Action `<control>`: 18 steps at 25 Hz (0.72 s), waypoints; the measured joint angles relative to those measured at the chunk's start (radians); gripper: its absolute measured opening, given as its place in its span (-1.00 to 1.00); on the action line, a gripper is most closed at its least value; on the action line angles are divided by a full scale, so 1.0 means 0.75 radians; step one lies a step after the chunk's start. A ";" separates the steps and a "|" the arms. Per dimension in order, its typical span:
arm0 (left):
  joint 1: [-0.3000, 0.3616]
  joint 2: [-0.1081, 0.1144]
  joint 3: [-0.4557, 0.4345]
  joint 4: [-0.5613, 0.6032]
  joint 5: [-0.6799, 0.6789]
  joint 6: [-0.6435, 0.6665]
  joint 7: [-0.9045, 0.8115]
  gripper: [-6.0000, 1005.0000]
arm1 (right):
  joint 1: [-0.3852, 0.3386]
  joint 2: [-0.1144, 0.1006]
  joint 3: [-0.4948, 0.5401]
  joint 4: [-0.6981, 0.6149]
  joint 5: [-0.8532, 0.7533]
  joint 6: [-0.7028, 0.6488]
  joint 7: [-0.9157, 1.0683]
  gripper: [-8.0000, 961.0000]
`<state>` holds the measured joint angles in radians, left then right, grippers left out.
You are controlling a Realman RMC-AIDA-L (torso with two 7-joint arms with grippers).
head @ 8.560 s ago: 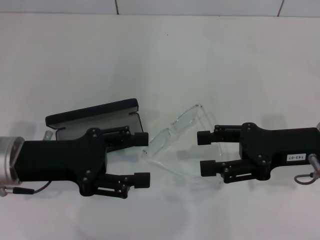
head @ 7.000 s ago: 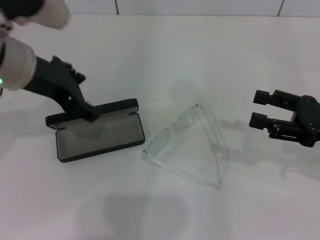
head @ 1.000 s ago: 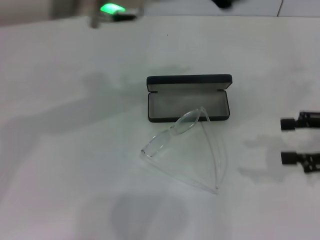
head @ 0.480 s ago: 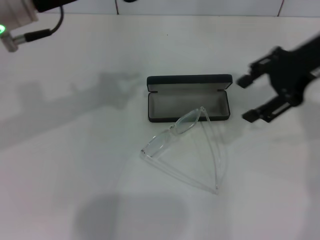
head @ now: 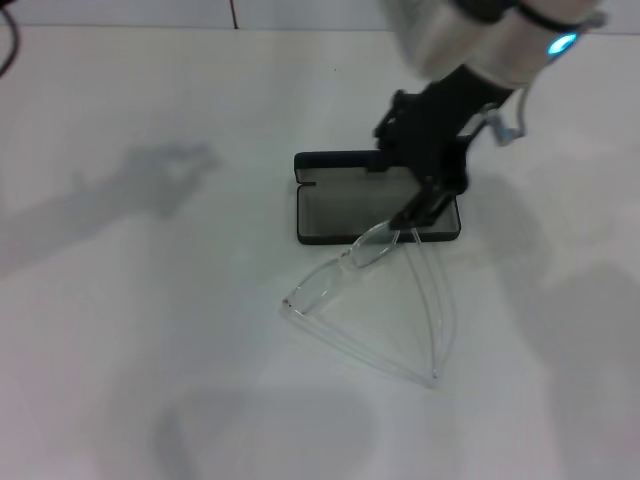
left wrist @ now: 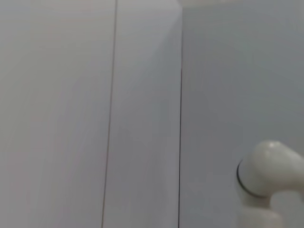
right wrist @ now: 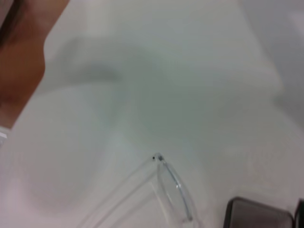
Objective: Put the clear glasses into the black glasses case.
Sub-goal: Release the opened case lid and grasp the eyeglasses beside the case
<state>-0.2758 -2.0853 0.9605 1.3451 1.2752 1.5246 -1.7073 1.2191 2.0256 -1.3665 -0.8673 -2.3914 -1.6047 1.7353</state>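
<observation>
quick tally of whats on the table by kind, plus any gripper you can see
clear glasses: 1
black glasses case, lid open: 1
right gripper, over the case beside the glasses' hinge corner: 1
total: 3

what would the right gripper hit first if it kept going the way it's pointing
Probably the clear glasses: the right gripper points down over the black glasses case toward their near hinge corner, though depth is unclear.

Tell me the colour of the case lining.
Light grey, inside the case; head view shows it best.
</observation>
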 joint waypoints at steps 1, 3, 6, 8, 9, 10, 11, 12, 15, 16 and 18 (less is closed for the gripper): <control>-0.001 0.000 -0.029 -0.026 0.000 0.032 0.000 -0.62 | 0.019 0.001 -0.053 0.030 0.024 0.040 -0.005 0.46; -0.001 0.000 -0.074 -0.071 -0.005 0.077 0.007 -0.62 | 0.042 0.001 -0.130 0.067 0.062 0.099 -0.014 0.45; 0.011 -0.002 -0.126 -0.137 -0.035 0.146 0.036 -0.62 | 0.058 0.001 -0.228 0.096 0.118 0.168 -0.021 0.43; 0.017 -0.002 -0.139 -0.186 -0.078 0.185 0.064 -0.62 | 0.061 0.002 -0.292 0.107 0.148 0.209 -0.023 0.42; 0.018 -0.002 -0.139 -0.205 -0.092 0.195 0.075 -0.62 | 0.062 0.002 -0.309 0.112 0.157 0.221 -0.024 0.42; 0.018 -0.002 -0.139 -0.222 -0.103 0.202 0.087 -0.62 | 0.064 0.002 -0.341 0.121 0.175 0.239 -0.025 0.42; 0.018 -0.001 -0.139 -0.229 -0.106 0.203 0.092 -0.62 | 0.065 0.002 -0.373 0.131 0.196 0.257 -0.028 0.42; 0.017 0.000 -0.139 -0.244 -0.109 0.206 0.102 -0.62 | 0.067 0.002 -0.396 0.138 0.212 0.268 -0.031 0.42; 0.009 0.000 -0.139 -0.261 -0.109 0.207 0.111 -0.62 | 0.065 0.003 -0.504 0.154 0.266 0.331 -0.050 0.42; 0.006 0.000 -0.139 -0.264 -0.109 0.207 0.111 -0.62 | 0.062 0.003 -0.541 0.155 0.281 0.360 -0.057 0.42; 0.002 0.000 -0.140 -0.265 -0.108 0.207 0.119 -0.62 | 0.056 0.003 -0.597 0.156 0.293 0.401 -0.067 0.42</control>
<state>-0.2743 -2.0857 0.8559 1.1459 1.1942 1.6799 -1.6183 1.2613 2.0278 -1.8145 -0.7503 -2.1715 -1.3041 1.6852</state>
